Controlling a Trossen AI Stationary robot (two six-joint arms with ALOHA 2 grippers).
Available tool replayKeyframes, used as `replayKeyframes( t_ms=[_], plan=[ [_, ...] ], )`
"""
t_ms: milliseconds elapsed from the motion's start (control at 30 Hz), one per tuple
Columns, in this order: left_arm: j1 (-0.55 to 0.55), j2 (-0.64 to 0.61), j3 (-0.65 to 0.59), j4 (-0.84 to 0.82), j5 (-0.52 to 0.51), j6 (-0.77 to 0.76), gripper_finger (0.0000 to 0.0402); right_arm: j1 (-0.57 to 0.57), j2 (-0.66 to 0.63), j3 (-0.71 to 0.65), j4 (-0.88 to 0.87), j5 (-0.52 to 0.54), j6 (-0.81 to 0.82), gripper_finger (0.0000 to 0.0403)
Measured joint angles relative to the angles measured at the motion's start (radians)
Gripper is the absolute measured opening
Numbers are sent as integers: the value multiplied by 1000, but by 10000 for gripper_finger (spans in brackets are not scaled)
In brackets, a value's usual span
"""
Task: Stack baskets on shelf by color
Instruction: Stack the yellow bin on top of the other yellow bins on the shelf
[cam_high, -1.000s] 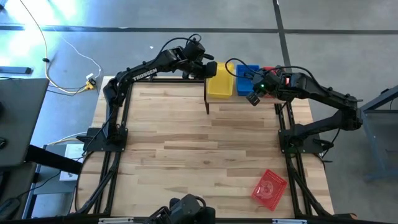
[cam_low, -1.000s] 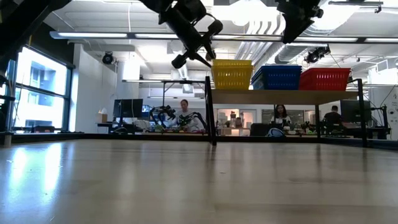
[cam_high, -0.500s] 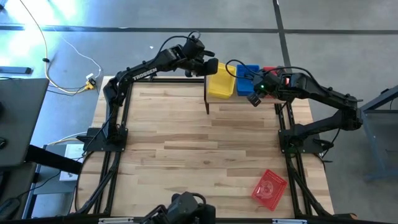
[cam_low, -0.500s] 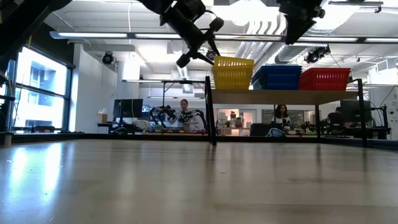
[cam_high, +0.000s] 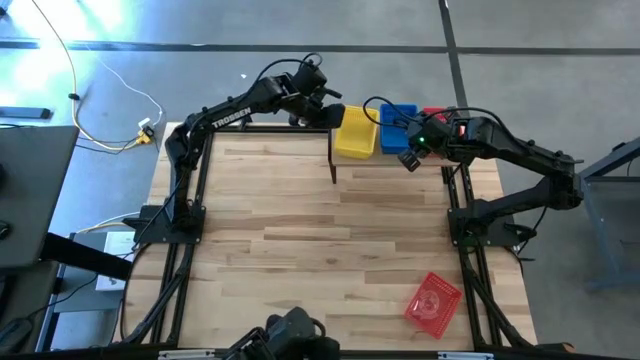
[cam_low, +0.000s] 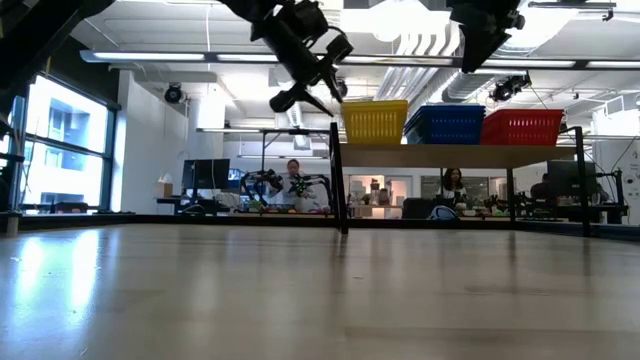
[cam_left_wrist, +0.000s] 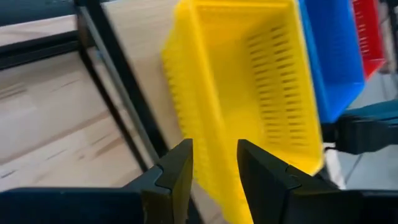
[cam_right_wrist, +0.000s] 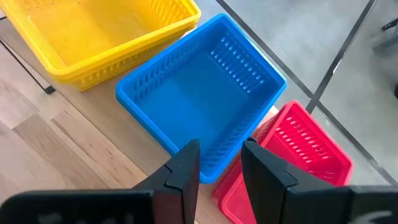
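Three stacks of baskets stand side by side on the shelf (cam_low: 450, 155) at the table's far edge: the yellow baskets (cam_high: 355, 135) on the left, the blue baskets (cam_high: 398, 126) in the middle, the red baskets (cam_low: 522, 127) on the right. My left gripper (cam_left_wrist: 214, 171) is open and hangs just left of the yellow baskets (cam_left_wrist: 249, 93), its fingers pointing at their left wall without touching it. My right gripper (cam_right_wrist: 221, 165) is open and hovers above the near edge of the blue baskets (cam_right_wrist: 199, 99) and the red baskets (cam_right_wrist: 292, 155).
A flat red object (cam_high: 434, 300) lies near the table's near right corner. The shelf's black leg (cam_high: 332, 165) stands on the tabletop (cam_high: 300, 240) in front of the left gripper. People sit at desks in the room beyond the table.
Half a second ago the top yellow basket was tipped, its left edge raised at the left gripper. It now sits level on the shelf, slightly farther right. The left gripper has drawn back toward the table's left, away from the basket.
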Motion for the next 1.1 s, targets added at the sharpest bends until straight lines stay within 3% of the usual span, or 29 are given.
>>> replayKeyframes(
  t_ms=[1100],
  plan=[
    [-84,-2,0,-54,-62,174,117,1,0,0,0,-49,54,105]
  ],
)
